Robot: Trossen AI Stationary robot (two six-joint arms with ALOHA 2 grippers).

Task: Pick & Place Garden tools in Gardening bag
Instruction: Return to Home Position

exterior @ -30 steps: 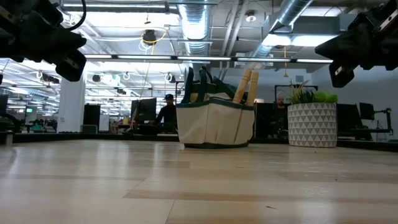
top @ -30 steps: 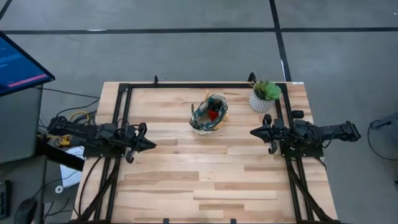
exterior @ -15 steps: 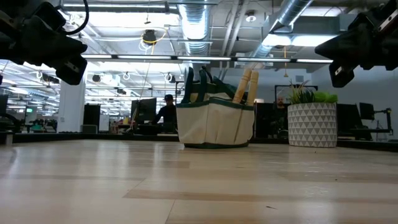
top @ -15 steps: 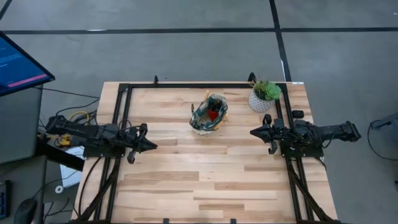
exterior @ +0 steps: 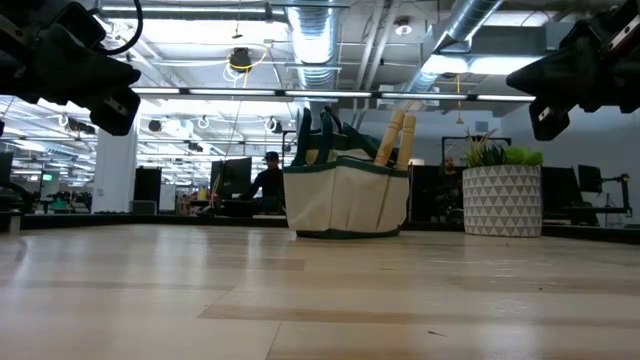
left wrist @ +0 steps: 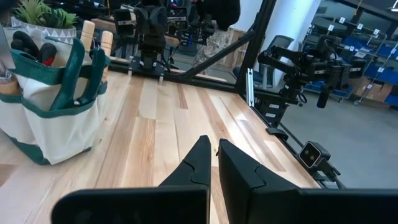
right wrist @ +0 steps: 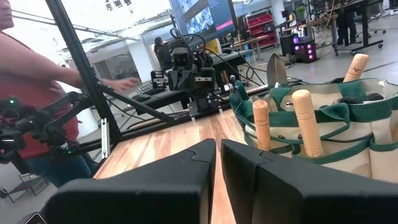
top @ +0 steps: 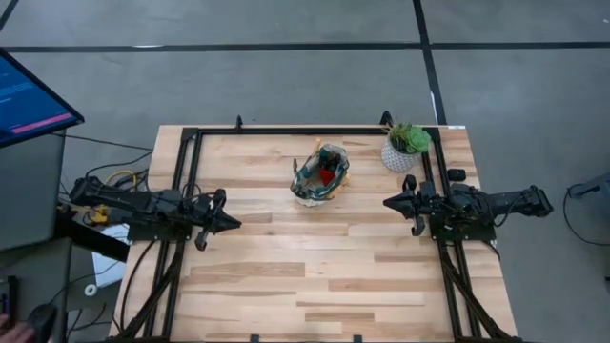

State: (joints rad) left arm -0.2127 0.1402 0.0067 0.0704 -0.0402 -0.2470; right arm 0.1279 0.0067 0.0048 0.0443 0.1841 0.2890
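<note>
The beige gardening bag (top: 320, 177) with dark green trim stands on its base on the wooden table (top: 315, 276), toward the far edge. Wooden trowel handles (exterior: 394, 138) stick up out of it, and the red-and-black item (top: 327, 174) shows inside. The bag also shows in the left wrist view (left wrist: 50, 106) and the right wrist view (right wrist: 323, 134). My left gripper (top: 233, 223) is shut and empty above the table's left side. My right gripper (top: 387, 202) is shut and empty above the right side.
A green plant in a white patterned pot (top: 404, 148) stands at the far right corner, close to my right arm. A black metal frame (top: 191, 143) runs along the table's edges. A monitor (top: 29, 95) stands off the left. A person (right wrist: 37, 93) shows beyond the table.
</note>
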